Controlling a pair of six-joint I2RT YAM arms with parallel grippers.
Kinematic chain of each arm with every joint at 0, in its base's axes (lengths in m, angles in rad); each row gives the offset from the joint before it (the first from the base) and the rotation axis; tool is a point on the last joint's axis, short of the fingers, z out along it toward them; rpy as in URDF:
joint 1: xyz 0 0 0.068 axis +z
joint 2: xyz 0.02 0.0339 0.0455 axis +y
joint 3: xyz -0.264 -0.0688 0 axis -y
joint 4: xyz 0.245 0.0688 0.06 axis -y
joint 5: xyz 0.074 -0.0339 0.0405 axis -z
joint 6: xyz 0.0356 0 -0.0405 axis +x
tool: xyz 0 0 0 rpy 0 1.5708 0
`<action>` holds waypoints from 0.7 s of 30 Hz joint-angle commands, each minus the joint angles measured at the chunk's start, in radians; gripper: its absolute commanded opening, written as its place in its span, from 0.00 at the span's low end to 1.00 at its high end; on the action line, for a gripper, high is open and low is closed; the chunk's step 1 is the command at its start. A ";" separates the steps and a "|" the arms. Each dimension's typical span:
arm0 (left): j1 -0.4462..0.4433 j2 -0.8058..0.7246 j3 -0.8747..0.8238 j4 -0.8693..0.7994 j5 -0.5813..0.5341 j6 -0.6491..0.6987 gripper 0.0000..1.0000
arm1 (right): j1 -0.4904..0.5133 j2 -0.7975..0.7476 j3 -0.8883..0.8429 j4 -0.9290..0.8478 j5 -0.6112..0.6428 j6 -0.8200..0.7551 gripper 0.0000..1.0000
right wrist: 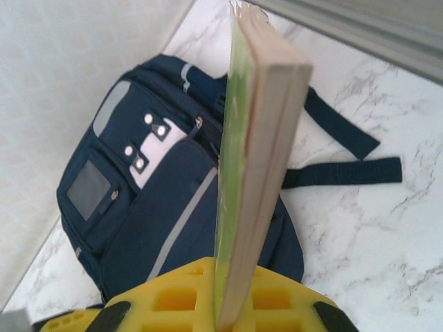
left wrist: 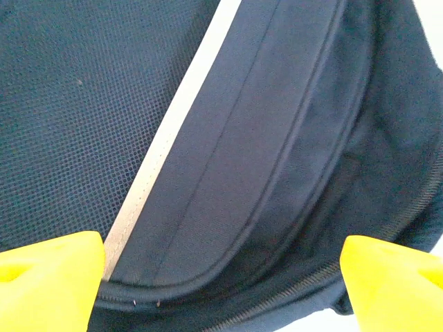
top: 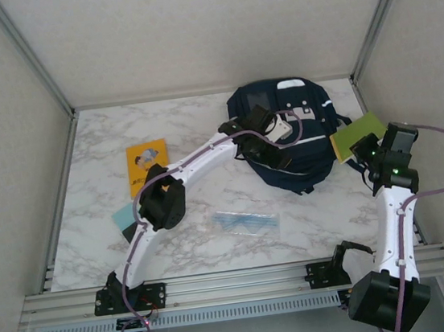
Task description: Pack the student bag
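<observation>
The student bag (top: 306, 156), dark navy with white stripes, lies flat at the back of the marble table (top: 201, 124). My left gripper (top: 271, 140) hovers low over its middle. In the left wrist view it (left wrist: 221, 277) stands open, with a yellow finger (left wrist: 48, 283) at each side of the bag's (left wrist: 277, 138) seam and zip. My right gripper (top: 368, 150) is to the right of the bag, shut on a green-covered book (top: 358, 136). The right wrist view has the book (right wrist: 259, 173) standing edge-on in the gripper (right wrist: 232, 304), above the bag (right wrist: 159, 200).
An orange booklet (top: 147, 165) and a pale blue item (top: 123, 218) lie at the left, partly under the left arm. A clear plastic pouch (top: 247, 221) rests in the front middle. The bag's straps (right wrist: 346, 169) trail right. Walls and metal rails enclose the table.
</observation>
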 commanded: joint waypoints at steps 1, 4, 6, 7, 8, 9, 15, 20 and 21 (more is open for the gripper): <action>0.000 0.078 0.068 -0.045 -0.036 0.061 0.88 | -0.006 -0.014 -0.012 0.043 -0.063 -0.003 0.00; 0.000 0.159 0.129 -0.061 -0.120 0.043 0.89 | -0.008 -0.015 -0.017 0.052 -0.084 0.015 0.00; 0.000 0.226 0.222 -0.135 -0.172 0.024 0.90 | -0.008 -0.018 -0.011 0.051 -0.086 0.020 0.00; 0.000 0.261 0.266 -0.178 -0.193 0.015 0.91 | -0.008 -0.020 -0.007 0.048 -0.086 0.020 0.00; -0.001 0.290 0.299 -0.217 -0.199 0.012 0.92 | -0.008 -0.023 -0.004 0.047 -0.086 0.021 0.00; -0.001 0.312 0.320 -0.242 -0.200 0.012 0.92 | -0.008 -0.026 0.001 0.046 -0.085 0.019 0.00; -0.004 0.366 0.332 -0.392 -0.157 -0.008 0.86 | -0.008 -0.033 0.025 0.037 -0.086 0.020 0.00; -0.004 0.396 0.330 -0.412 -0.173 -0.044 0.48 | -0.008 -0.046 0.039 0.029 -0.095 0.028 0.00; -0.001 0.398 0.329 -0.412 -0.175 -0.058 0.36 | -0.009 -0.051 0.043 0.024 -0.093 0.027 0.00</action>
